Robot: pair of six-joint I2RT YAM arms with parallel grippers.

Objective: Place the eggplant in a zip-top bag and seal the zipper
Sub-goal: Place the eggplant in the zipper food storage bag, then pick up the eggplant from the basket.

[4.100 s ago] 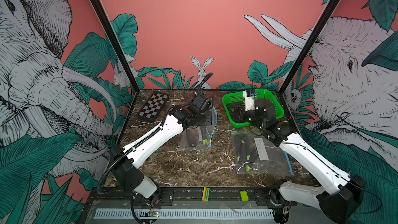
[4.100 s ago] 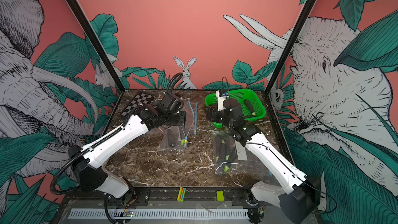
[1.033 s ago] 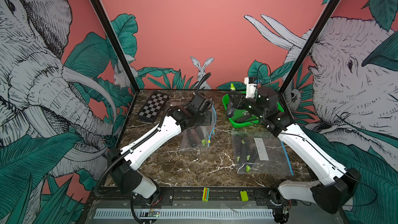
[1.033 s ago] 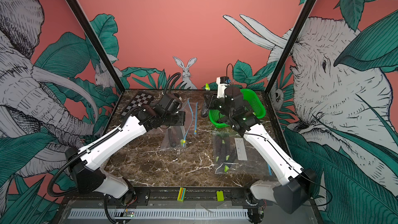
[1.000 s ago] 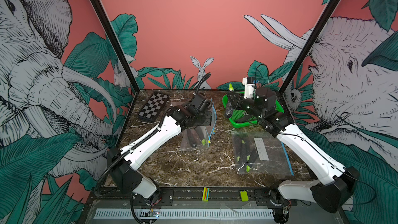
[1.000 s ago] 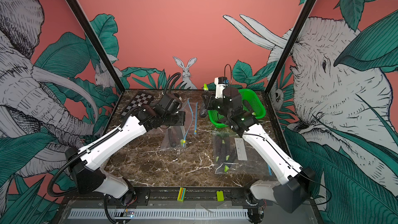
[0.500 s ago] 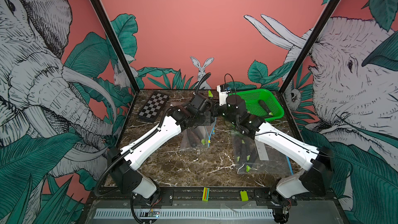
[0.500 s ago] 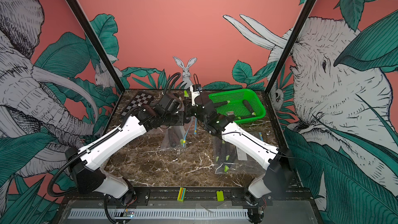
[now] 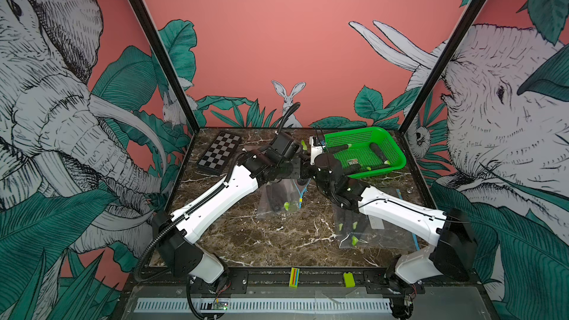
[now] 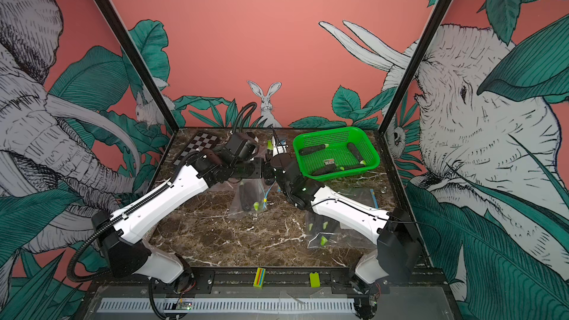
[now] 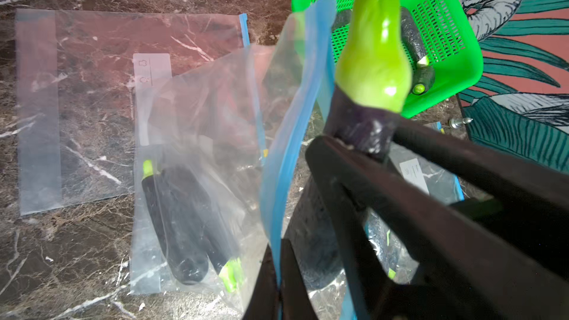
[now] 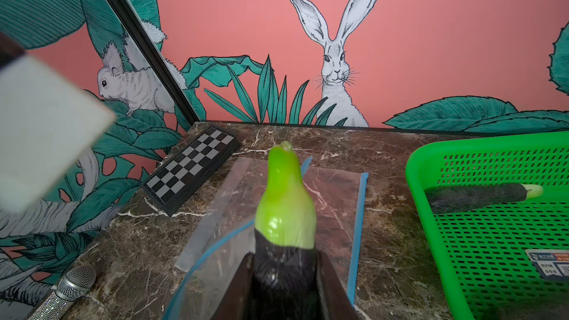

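Purple eggplant (image 12: 284, 226), held by right gripper (image 12: 284, 267), has its lower end hidden.

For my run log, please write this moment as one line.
left jaws: shut on zip-top bag | right jaws: gripping eggplant, stem up | stage: eggplant at bag mouth

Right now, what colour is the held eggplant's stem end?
Bright green stem end, best in the right wrist view.
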